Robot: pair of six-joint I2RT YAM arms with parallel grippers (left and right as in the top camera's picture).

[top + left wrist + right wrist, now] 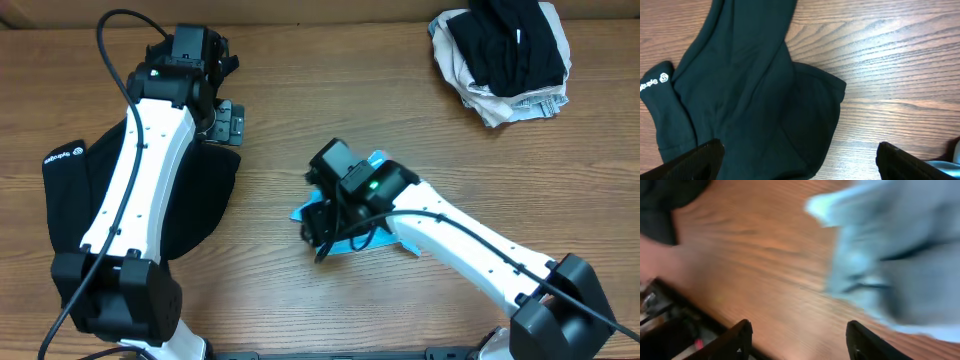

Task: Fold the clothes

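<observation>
R gripper (322,228): parted, clamped on nothing; only bare wood of the table (330,80) between its fingers (740,340). Wrist view smeared, so no finer detail. Right beneath & just ahead of it: light-blue T-shirt (303,213), bunched in a small heap, mostly hidden under the wrist from above; print not readable.

L gripper (228,122): spread wide, gripping nothing. Directly below, trailing back toward that arm's base: black garment (755,90), lying loose w/ soft creases; white logo (655,80) off to one side on a narrow part, prob. a sleeve or cuff. Not touching the cloth, hovering.

Well away, far beyond the R gripper across the table: pile (505,50) of more clothes, black over pale printed fabric.

Handling, as judged: thin knit, light, limp, no stiffness to speak of. Likely to drape & collapse once lifted, and to drag rather than slide on wood. Not fragile, so firm pinch OK.

Best to take the light-blue T-shirt at an outer edge (hem corner or shoulder seam), not mid-heap, else several layers caught & bunching worse. Needs spreading flat first.

Black garment larger, a bit heavier. Prob. wants both grippers, one per corner, to keep tension & stop sagging in the middle.
</observation>
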